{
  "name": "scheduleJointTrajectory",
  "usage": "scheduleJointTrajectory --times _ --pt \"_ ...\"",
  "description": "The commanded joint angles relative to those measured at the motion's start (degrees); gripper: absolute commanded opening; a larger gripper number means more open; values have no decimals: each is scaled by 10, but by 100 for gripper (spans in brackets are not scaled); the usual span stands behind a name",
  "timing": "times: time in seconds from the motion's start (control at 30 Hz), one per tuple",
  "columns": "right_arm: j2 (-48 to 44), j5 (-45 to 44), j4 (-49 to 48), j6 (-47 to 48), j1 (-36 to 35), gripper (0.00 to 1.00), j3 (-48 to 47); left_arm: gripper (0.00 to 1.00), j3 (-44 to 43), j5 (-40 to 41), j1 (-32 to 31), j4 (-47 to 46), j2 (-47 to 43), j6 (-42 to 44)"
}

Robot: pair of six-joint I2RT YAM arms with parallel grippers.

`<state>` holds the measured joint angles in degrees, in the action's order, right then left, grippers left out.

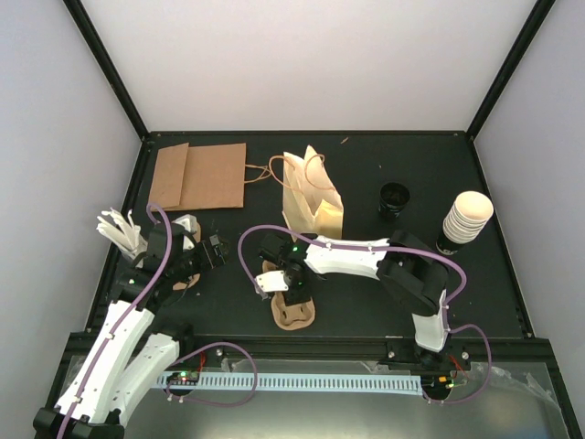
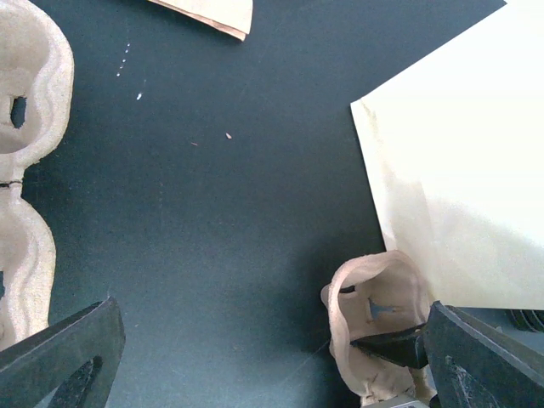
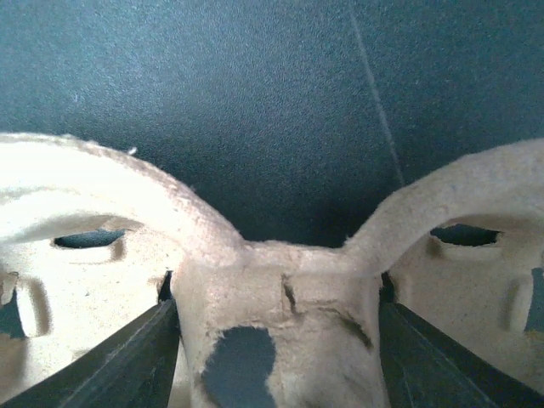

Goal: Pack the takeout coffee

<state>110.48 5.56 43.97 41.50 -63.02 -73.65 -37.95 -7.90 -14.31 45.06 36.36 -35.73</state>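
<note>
two jaws astride a pulp carrier (image 3: 85, 195)
the right gripper (image 3: 274, 306) is set around the pulp carrier's middle bridge; a pinch cannot be told. the left gripper (image 2: 272, 310) is spread wide. the takeout coffee (image 1: 467, 218), stacked at far right, is judged light and crushable, best taken gently below the rim.

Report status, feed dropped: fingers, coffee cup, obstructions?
Left fingers open, empty. Right fingers astride pulp carrier, grip unclear. Cups stacked far right, untouched. Bag upright, unobstructed.

Bare table (image 2: 212, 212) separates the paper bag (image 2: 459, 170) from a pulp carrier (image 2: 34, 127).
</note>
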Motion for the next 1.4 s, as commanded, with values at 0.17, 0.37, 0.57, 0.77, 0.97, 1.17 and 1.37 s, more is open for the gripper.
scheduleJointTrajectory --times 0.17,0.37,0.57,0.77,0.97,1.17,1.37 --pt "-57 -6 -29 3 -3 58 7 99 -7 3 5 -3 -11 7" --pt "-104 -10 -44 -2 -3 58 24 99 -33 25 5 18 -18 19" --pt "-108 -20 -40 3 -3 74 28 99 -49 35 6 25 -19 27" --pt "-59 -28 -21 3 -3 74 9 99 -48 35 6 27 -16 32" --pt "-34 -24 -26 2 -3 71 0 99 -56 40 6 30 -12 39" --pt "-25 -14 -22 5 -3 61 -3 99 -56 40 6 28 -7 39" --pt "-28 -11 -21 5 -3 47 -4 99 -53 38 6 27 -8 38"
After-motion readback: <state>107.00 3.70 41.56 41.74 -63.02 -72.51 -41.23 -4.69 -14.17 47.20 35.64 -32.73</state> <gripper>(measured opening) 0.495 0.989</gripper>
